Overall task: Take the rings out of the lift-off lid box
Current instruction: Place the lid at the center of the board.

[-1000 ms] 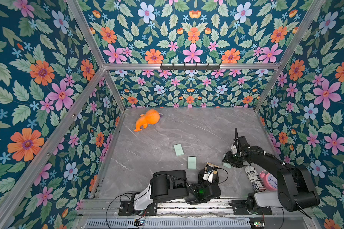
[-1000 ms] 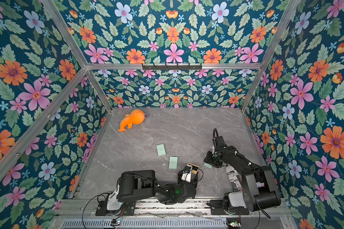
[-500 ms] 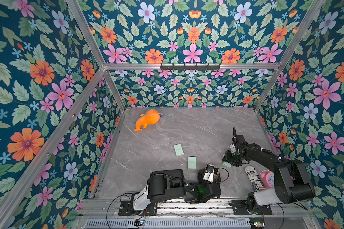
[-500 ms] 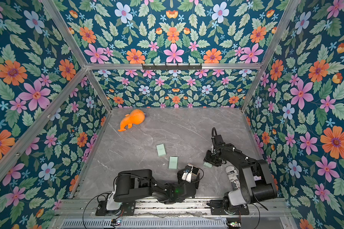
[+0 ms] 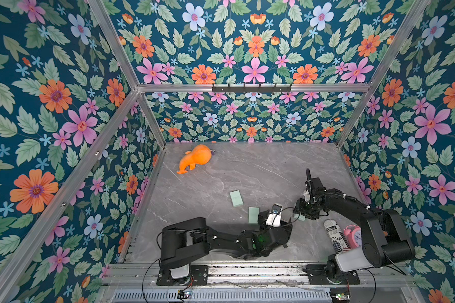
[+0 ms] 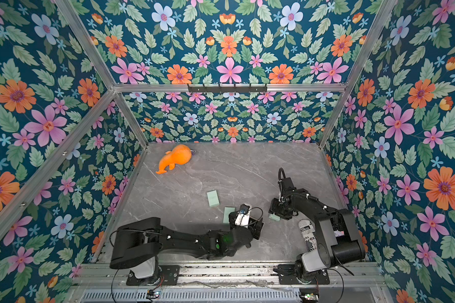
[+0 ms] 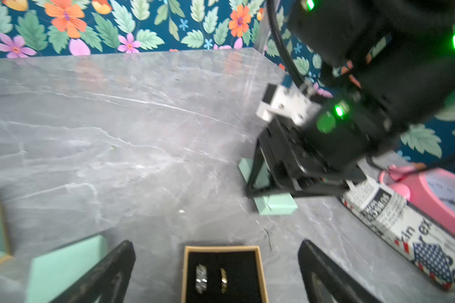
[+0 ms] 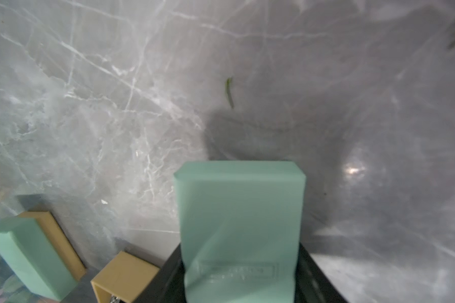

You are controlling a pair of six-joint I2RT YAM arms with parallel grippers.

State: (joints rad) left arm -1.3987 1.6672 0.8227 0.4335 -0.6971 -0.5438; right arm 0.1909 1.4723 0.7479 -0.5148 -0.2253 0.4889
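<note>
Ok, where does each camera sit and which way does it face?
Top views: high above the arm bases, looking down the marble table to the back wall; left arm, right arm show.
Left wrist: rides the left arm, faces the ring box; open left pincer frames it.
Right wrist: rides the right arm, looks down on the mint lid; right pincer flanks it.
Shared: both wrist views show the lid and ring box.
</note>
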